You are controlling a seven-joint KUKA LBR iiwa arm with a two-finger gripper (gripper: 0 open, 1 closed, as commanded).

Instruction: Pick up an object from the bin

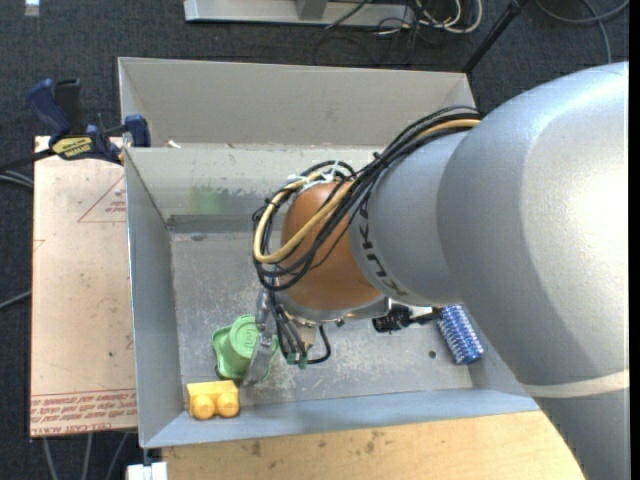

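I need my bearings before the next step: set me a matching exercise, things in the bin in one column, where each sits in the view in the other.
Things:
1 green round piece
2 yellow block
3 blue ridged piece
4 gripper

Places:
A right side of the bin floor
B just below the orange wrist cover
C bottom-left corner
D just above the yellow block, left of the gripper

Pairs: 1-D, 2-C, 3-A, 4-B.

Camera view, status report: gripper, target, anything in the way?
Gripper low beside green round piece, lower left of bin; no hold confirmed. Yellow block just beyond it in the corner. Blue ridged piece lies apart, far right.
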